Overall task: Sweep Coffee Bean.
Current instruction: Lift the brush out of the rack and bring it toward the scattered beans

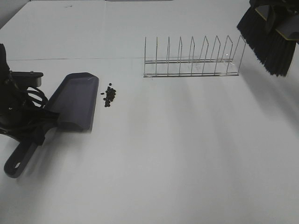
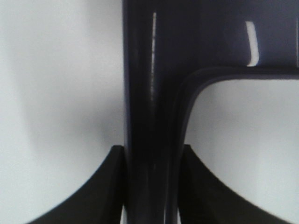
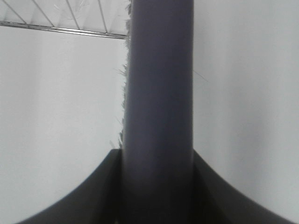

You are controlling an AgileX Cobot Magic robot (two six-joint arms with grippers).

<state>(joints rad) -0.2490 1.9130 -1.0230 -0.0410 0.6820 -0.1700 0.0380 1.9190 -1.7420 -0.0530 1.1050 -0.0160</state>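
The left gripper point(image 2: 152, 186) clamps the dustpan point(image 1: 74, 100) by its handle; the right gripper point(image 3: 156, 186) clamps the brush point(image 1: 270, 44), well apart from the dustpan, past the wire rack point(image 1: 194, 58); the coffee beans lie just beside the dustpan's blade. Risk: a hard stroke probably scatters beans; a lifted blade lets them roll beneath.

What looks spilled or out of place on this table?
A small scatter of dark coffee beans lies loose on the white table, just off the front edge of the dustpan. Nothing else stands out: the wire rack stands upright, and the brush is held up at the far right.
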